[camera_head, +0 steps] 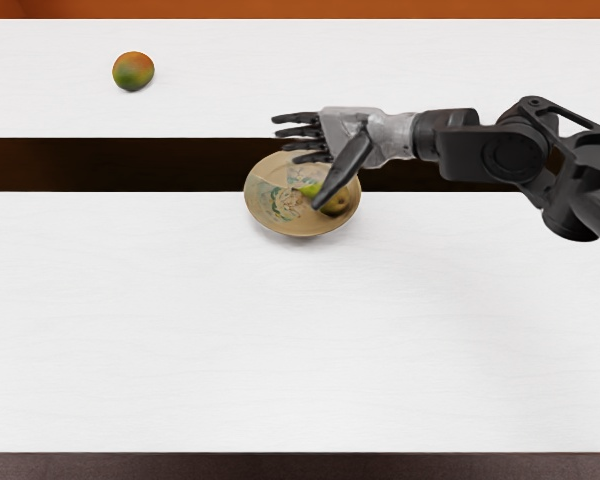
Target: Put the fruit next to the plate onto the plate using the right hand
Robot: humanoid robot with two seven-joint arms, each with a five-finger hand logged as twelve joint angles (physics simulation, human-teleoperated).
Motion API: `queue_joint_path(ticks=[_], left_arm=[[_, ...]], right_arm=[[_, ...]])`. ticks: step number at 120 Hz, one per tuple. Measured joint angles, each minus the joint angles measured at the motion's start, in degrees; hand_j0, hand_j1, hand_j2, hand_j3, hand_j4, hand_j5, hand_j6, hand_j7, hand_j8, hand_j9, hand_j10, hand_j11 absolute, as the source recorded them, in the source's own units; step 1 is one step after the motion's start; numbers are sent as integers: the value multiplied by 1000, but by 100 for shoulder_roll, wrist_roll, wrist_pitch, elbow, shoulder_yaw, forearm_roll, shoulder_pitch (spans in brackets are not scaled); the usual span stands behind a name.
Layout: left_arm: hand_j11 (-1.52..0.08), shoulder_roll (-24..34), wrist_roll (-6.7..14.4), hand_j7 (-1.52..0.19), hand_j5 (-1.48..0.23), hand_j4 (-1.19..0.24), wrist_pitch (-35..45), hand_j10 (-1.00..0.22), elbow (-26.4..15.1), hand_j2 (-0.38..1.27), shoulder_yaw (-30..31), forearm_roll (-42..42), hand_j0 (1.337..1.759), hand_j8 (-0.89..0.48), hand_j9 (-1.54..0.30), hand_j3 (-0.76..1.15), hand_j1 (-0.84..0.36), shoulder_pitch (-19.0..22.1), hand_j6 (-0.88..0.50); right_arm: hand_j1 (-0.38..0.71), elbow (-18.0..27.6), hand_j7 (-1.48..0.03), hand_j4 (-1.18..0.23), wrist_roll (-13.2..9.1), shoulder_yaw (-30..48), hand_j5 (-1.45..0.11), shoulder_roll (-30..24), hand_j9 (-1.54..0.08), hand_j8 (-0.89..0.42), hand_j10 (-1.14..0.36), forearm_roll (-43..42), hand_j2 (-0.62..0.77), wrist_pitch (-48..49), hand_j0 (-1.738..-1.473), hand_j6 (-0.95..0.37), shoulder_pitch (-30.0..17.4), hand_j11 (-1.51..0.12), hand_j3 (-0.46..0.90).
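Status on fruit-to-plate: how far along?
Mostly done: the green fruit lies inside the plate. In hand: nothing visibly gripped; the right hand hovers over the plate, fingers straight, thumb crossing in front of the fruit. Left: pull the hand clear. The orange-green fruit sits far off, top left.

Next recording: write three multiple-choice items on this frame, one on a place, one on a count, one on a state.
1. Where does the small green fruit lie?
A. on the plate
B. on the far table strip
C. in the dark gap

2. How many fruits show?
A. one
B. two
C. three

3. How are the fingers of the right hand?
A. curled into a fist
B. stretched out
C. out of view

Key: 1 A, it sits inside the plate's rim, partly under the thumb; 2 B, the small green fruit plus an orange-green fruit at far left; 3 B, the fingers extend leftward and are not wrapped round anything.
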Motion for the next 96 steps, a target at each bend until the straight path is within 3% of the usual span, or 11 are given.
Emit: queue_joint_path(ticks=[13, 27, 52, 96], left_arm=[[0, 0, 0, 0, 0, 0, 0, 0, 0, 0, 0, 0, 1658, 0, 0, 0, 349, 0, 0], [0, 0, -2, 0, 0, 0, 0, 0, 0, 0, 0, 0, 1658, 0, 0, 0, 349, 77, 0], [0, 0, -1, 0, 0, 0, 0, 0, -4, 0, 1, 1, 1658, 0, 0, 0, 349, 220, 0], [0, 0, -2, 0, 0, 0, 0, 0, 0, 0, -10, -7, 1658, 0, 0, 0, 349, 237, 0]], right_arm=[[-338, 0, -16, -13, 617, 133, -16, -329, -16, -10, -12, 66, 7, 44, -1658, -10, -407, -16, 0], [-343, 0, -9, -7, 894, 653, -9, -691, -9, -5, -7, 90, 5, 60, -1658, -5, -1049, -9, 0], [-348, -4, -3, -2, 1010, 1300, -3, -1461, -3, -1, -2, 119, 3, 66, -1658, -1, -1755, -3, 0], [-349, -13, -1, 0, 1028, 1434, 0, -2522, 0, 1, 1, 529, 2, 68, -1658, 2, -2242, 0, 0]])
